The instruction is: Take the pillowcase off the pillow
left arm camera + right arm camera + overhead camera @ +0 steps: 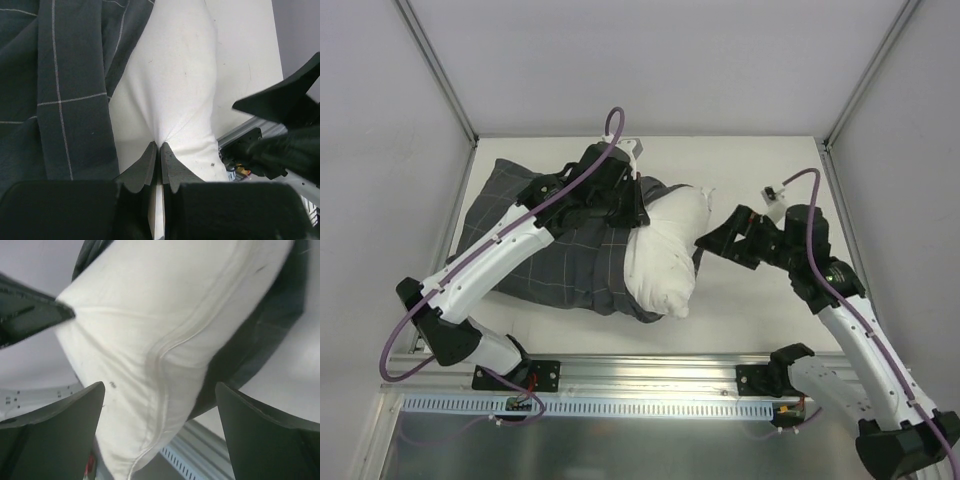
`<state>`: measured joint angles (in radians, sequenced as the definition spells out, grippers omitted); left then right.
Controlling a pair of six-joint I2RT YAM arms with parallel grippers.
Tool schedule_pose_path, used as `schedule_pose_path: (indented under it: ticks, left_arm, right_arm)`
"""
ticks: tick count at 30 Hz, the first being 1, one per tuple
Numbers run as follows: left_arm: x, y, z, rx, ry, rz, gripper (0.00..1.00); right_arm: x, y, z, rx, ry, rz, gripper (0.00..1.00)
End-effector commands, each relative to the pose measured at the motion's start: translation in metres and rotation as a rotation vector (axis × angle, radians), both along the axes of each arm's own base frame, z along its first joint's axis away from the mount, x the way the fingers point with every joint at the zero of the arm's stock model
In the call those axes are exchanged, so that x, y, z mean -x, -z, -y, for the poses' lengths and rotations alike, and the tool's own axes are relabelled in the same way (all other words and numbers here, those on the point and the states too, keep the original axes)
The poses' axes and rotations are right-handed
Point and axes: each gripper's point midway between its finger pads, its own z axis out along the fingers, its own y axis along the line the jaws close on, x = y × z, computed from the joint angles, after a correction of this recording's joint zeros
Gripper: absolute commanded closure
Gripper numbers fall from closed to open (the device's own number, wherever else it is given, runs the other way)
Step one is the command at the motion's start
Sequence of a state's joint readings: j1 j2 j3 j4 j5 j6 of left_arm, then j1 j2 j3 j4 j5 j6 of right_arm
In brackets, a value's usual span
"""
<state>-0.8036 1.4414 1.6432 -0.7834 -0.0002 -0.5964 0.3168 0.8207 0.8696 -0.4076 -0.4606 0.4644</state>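
Note:
The white pillow (665, 255) sticks out to the right from the dark grey checked pillowcase (535, 255), which still covers its left part. My left gripper (638, 210) is over the pillow's far edge. In the left wrist view it (156, 146) is shut, pinching a pucker of white pillow (175, 75) fabric, with the pillowcase (60, 90) to its left. My right gripper (713, 232) is open just off the pillow's right end. In the right wrist view it (160, 386) is wide open with the pillow's seamed corner (165, 340) ahead and the pillowcase (265, 335) behind.
The white table (760, 310) ends in an aluminium rail (650, 370) at the near edge. Frame posts stand at the back corners. My right gripper (285, 125) shows close by in the left wrist view, and the left gripper (30, 315) in the right wrist view.

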Motion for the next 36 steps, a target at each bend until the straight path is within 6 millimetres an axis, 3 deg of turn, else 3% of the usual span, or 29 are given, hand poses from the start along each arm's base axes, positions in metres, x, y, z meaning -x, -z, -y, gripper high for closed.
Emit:
schedule_pose_path:
  ticks: [1, 7, 8, 9, 10, 11, 12, 13, 15, 16, 17, 18, 19, 20, 21, 23, 24, 26, 27, 31, 32, 36]
  left_arm:
    - [-0.016, -0.034, 0.022, 0.122, 0.001, 0.061, 1.00]
    - [-0.028, -0.029, 0.036, 0.130, -0.007, 0.048, 1.00]
    - [-0.032, -0.024, 0.042, 0.132, -0.005, 0.035, 1.00]
    - [-0.031, -0.027, 0.048, 0.151, 0.016, 0.026, 1.00]
    - [-0.033, -0.023, 0.053, 0.155, 0.025, 0.010, 1.00]
    - [-0.033, -0.026, 0.056, 0.162, 0.036, 0.014, 1.00]
    - [-0.030, -0.029, 0.059, 0.172, 0.062, 0.013, 1.00]
    - [-0.031, -0.036, 0.058, 0.172, 0.091, 0.039, 1.00]
    - [-0.025, -0.042, 0.048, 0.180, 0.120, 0.054, 0.61]
    - [-0.026, -0.056, 0.030, 0.193, 0.101, 0.093, 0.39]
    - [-0.027, -0.059, 0.017, 0.195, 0.080, 0.106, 0.11]
    - [-0.027, -0.051, 0.004, 0.190, 0.061, 0.090, 0.05]
    - [-0.032, -0.066, -0.027, 0.216, -0.004, 0.127, 0.02]
    - [-0.033, -0.065, -0.043, 0.215, -0.041, 0.131, 0.01]
    - [-0.036, -0.058, -0.076, 0.202, -0.124, 0.136, 0.02]
    - [-0.038, -0.044, -0.110, 0.167, -0.216, 0.132, 0.01]
    - [-0.035, -0.017, -0.127, 0.123, -0.262, 0.076, 0.01]
    - [-0.036, -0.003, -0.168, 0.088, -0.391, 0.063, 0.01]
    - [-0.032, 0.020, -0.178, 0.064, -0.423, 0.009, 0.01]
    - [-0.015, 0.061, -0.194, 0.026, -0.476, -0.071, 0.01]
    - [-0.010, 0.080, -0.203, -0.016, -0.518, -0.099, 0.01]
    - [-0.003, 0.120, -0.234, -0.132, -0.676, -0.139, 0.01]
  right_arm:
    - [0.018, 0.005, -0.037, -0.035, -0.126, -0.065, 0.04]
    - [0.018, 0.011, -0.077, -0.089, -0.208, -0.061, 0.04]
    - [0.010, 0.025, -0.081, -0.058, -0.199, -0.094, 0.04]
    - [0.004, 0.030, -0.083, -0.050, -0.178, -0.114, 0.16]
    - [-0.002, 0.034, -0.084, -0.046, -0.166, -0.131, 0.34]
    - [-0.007, 0.038, -0.084, -0.039, -0.150, -0.145, 0.85]
    - [-0.015, 0.041, -0.081, -0.034, -0.124, -0.157, 0.99]
    - [-0.029, 0.040, -0.067, -0.051, -0.066, -0.170, 0.99]
    - [-0.041, 0.028, -0.045, -0.082, 0.007, -0.138, 0.99]
    - [-0.058, 0.025, -0.017, -0.097, 0.106, -0.126, 0.99]
    - [-0.061, 0.023, -0.001, -0.097, 0.150, -0.121, 0.99]
    - [-0.073, 0.011, 0.026, -0.101, 0.235, -0.088, 0.99]
    - [-0.075, 0.009, 0.040, -0.078, 0.263, -0.075, 0.99]
    - [-0.073, 0.011, 0.048, -0.066, 0.275, -0.096, 0.99]
    - [-0.078, 0.009, 0.064, -0.055, 0.312, -0.098, 0.99]
    - [-0.079, 0.007, 0.069, -0.052, 0.310, -0.095, 0.99]
    - [-0.081, 0.007, 0.074, -0.053, 0.322, -0.095, 0.99]
    - [-0.083, 0.008, 0.077, -0.042, 0.326, -0.090, 0.99]
    - [-0.084, 0.009, 0.077, -0.041, 0.326, -0.092, 0.99]
    - [-0.088, 0.012, 0.078, -0.034, 0.320, -0.100, 0.99]
    - [-0.089, 0.013, 0.079, -0.032, 0.317, -0.103, 0.99]
    - [-0.091, 0.017, 0.081, -0.028, 0.314, -0.113, 0.99]
